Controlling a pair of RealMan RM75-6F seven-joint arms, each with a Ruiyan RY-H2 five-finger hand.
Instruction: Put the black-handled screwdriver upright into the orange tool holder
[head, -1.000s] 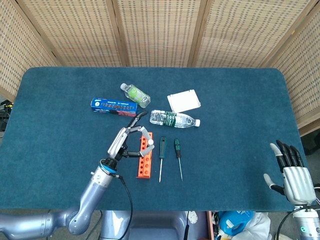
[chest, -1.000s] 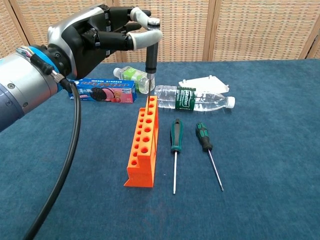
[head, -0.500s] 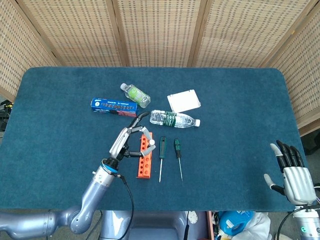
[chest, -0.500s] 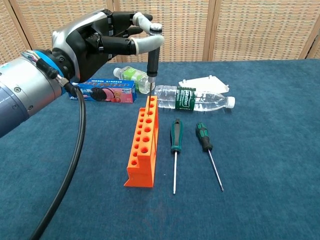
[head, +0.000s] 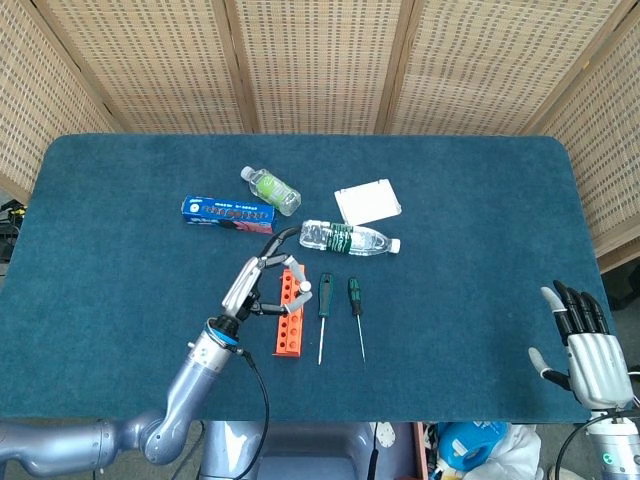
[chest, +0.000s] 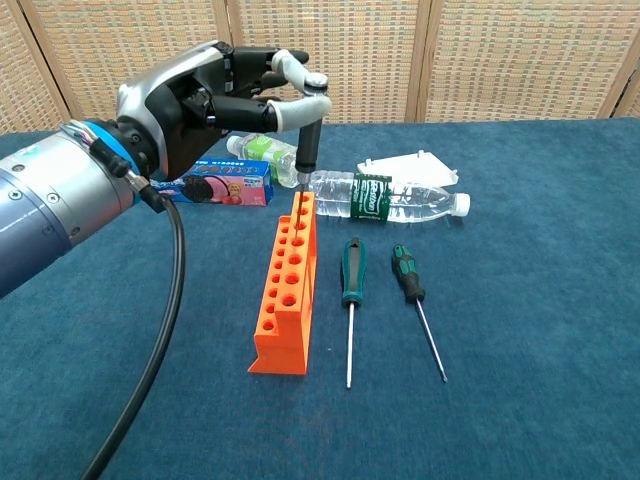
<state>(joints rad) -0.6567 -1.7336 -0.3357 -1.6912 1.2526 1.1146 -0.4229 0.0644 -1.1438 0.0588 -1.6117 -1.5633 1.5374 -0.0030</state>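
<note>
The black-handled screwdriver (chest: 308, 135) is held upright above the far end of the orange tool holder (chest: 287, 288), its handle pinched near the top between the thumb and a finger of the left hand (chest: 205, 95). The thin shaft is pointed down at the farthest holes of the holder; whether the tip is already inside a hole or only resting at the rim cannot be told from either view.

The main risk is judged to be misalignment. If the tip is lowered onto the plastic between holes, the holder, which is narrow, could be pushed along the desk (chest: 530, 300) or tipped to one side. The pinch is placed high on the handle, so the screwdriver could swing or slip between the fingers (chest: 295, 72) if the tip is caught. If the hold is opened before the shaft is seated deep enough, the tool could be left leaning or could fall out toward the clear bottle (chest: 385, 198) lying just beyond the holder.

Two green-handled screwdrivers (chest: 349, 290) are laid just right of the holder and could be knocked if it slides that way. A blue box (chest: 215, 186) and a small green-labelled bottle (chest: 262, 152) are set behind the hand.

The right hand (head: 580, 340) is kept at the near right edge, fingers apart and holding nothing.
</note>
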